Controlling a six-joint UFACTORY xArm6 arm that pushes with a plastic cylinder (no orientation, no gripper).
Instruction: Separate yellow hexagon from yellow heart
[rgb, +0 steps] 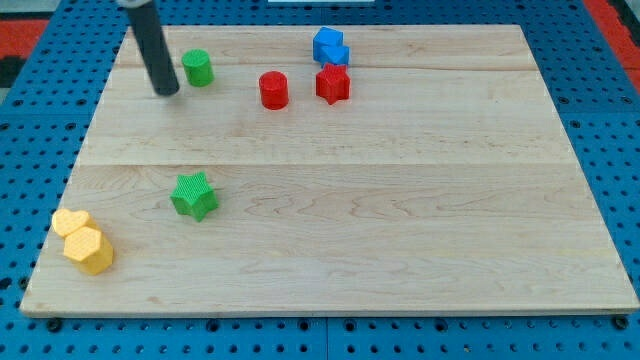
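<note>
My tip (168, 92) is a bare rod, nothing grasped, touching no block. Green cylinder (197, 68) just to its right. Yellow heart (69, 222) and yellow hexagon (89, 250) sit touching, far below and left of tip, beyond the green star (194, 195).

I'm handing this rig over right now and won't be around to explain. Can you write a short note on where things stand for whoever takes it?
My tip is near the view's top left, just left of the green cylinder, touching no block.
The yellow hexagon and yellow heart sit pressed together at the board's bottom-left corner, heart above the hexagon.
Done: nothing yet; the pair is not separated.
Left: bring the tip down past the green star and push the hexagon away from the heart.
</note>
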